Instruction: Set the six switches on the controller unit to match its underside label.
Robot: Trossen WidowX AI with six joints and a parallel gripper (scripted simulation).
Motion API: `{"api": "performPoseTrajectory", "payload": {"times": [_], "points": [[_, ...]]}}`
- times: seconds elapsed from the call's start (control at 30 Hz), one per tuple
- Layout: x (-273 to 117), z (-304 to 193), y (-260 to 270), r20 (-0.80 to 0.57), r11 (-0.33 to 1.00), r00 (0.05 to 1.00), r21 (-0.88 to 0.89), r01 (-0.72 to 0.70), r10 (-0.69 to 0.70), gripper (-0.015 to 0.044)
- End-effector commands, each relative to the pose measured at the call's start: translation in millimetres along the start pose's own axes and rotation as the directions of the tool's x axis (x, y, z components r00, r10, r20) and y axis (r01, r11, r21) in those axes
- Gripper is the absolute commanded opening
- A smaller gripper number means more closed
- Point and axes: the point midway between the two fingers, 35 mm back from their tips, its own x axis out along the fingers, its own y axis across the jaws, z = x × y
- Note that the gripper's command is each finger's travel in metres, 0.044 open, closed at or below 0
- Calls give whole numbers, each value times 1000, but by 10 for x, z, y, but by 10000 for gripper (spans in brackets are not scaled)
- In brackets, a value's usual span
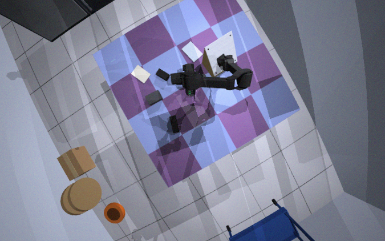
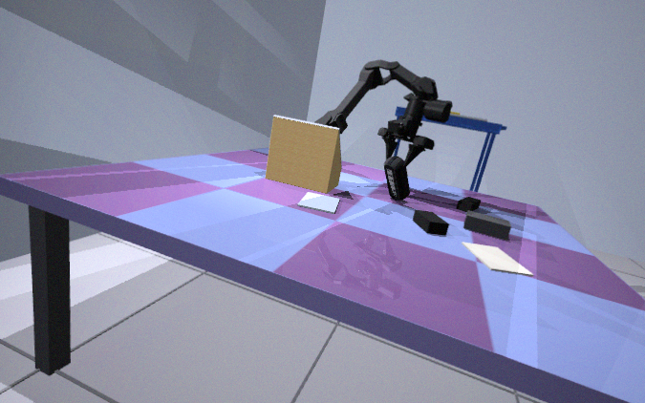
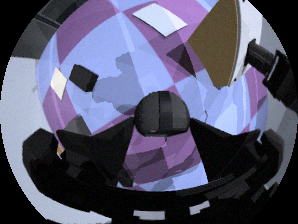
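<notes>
The dark grey controller unit (image 1: 190,92) (image 2: 401,176) (image 3: 162,112) stands steeply tilted on one short end between my fingers. Green switch ends show at its side in the top view. Its underside faces the exterior view, where a row of pale label squares (image 2: 391,181) shows, too small to read which are filled. My gripper (image 2: 397,161) (image 3: 162,120) is shut on the unit, one finger on each long side of it. I cannot tell whether the unit's lower edge touches the bench (image 2: 214,215). The switch settings cannot be read.
A wooden wedge with a white face (image 1: 223,44) (image 2: 302,153) stands beside the arm. A white card (image 1: 191,51) (image 2: 318,202) lies near it. A black block (image 1: 162,74) (image 2: 429,222), a grey box (image 1: 153,97) (image 2: 486,224), another black block (image 1: 174,124) and a cream card (image 1: 140,73) lie around.
</notes>
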Motion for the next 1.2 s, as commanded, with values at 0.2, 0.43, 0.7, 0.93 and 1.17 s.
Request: {"api": "performPoseTrajectory", "payload": {"times": [0.2, 0.43, 0.7, 0.93, 1.17], "points": [[-54, -112, 14, 13, 1000, 1000, -2, -6, 6, 336], [-77, -169, 13, 27, 1000, 1000, -2, -6, 6, 336], [-100, -235, 13, 43, 1000, 999, -2, -6, 6, 336], [-119, -293, 12, 58, 1000, 998, -2, -6, 6, 336], [-137, -353, 11, 72, 1000, 997, -3, -6, 6, 336]]}}
